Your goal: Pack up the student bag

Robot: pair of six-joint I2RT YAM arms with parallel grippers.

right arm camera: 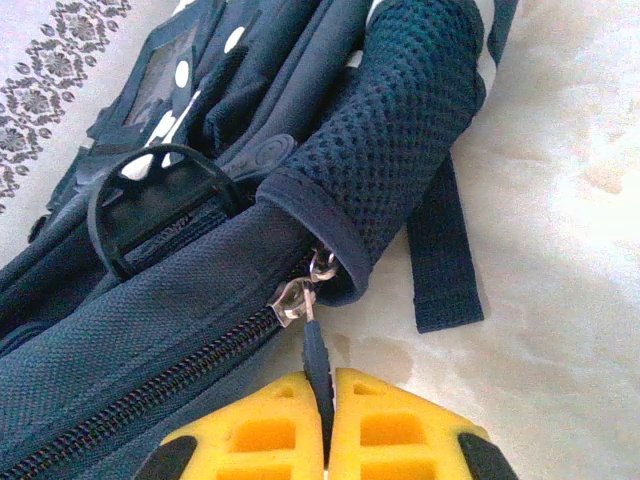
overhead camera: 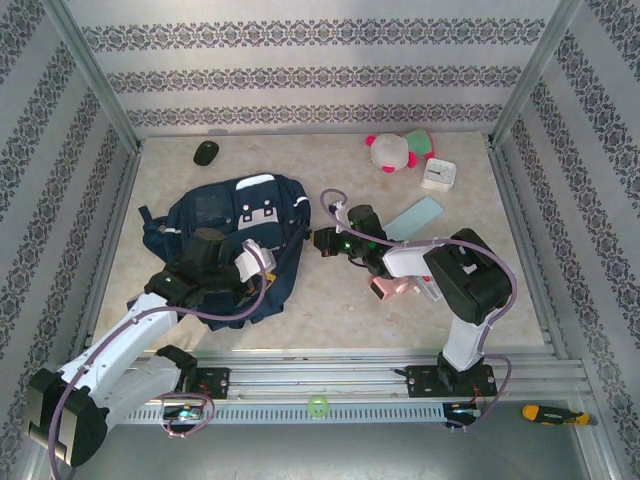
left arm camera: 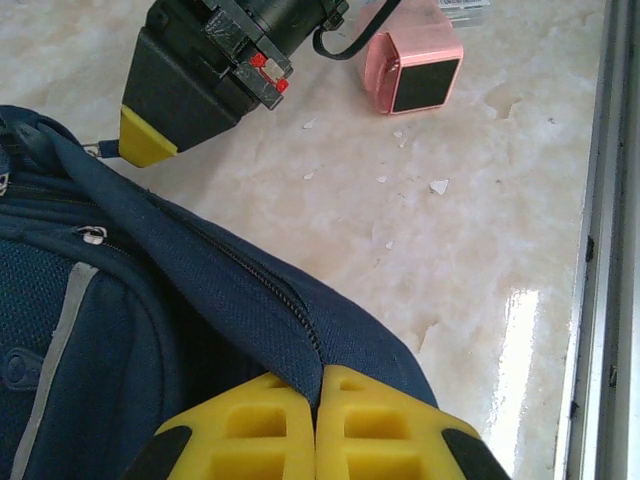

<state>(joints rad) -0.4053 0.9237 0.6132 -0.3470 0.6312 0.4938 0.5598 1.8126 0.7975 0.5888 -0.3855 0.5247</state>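
The student bag (overhead camera: 225, 225), dark navy with white patches, lies flat at the table's left centre. My left gripper (overhead camera: 258, 272) is at its near right edge, shut on a fold of the bag's fabric (left arm camera: 300, 330) beside the zipper seam. My right gripper (overhead camera: 322, 240) is at the bag's right side, shut on the dark zipper pull (right arm camera: 317, 358) that hangs from the silver slider (right arm camera: 292, 298). The zipper (right arm camera: 150, 380) runs left of the slider with its teeth together. A mesh shoulder strap (right arm camera: 400, 130) lies over the slider's end. The right gripper's yellow fingertip (left arm camera: 145, 140) shows above the bag in the left wrist view.
A pink cube (overhead camera: 385, 287) lies under the right arm. A light blue flat case (overhead camera: 415, 217), a white square clock (overhead camera: 438, 175) and a pink plush toy (overhead camera: 398, 150) sit at the back right. A black mouse (overhead camera: 206, 152) is at the back left. An orange screwdriver (overhead camera: 550, 413) lies outside the front rail.
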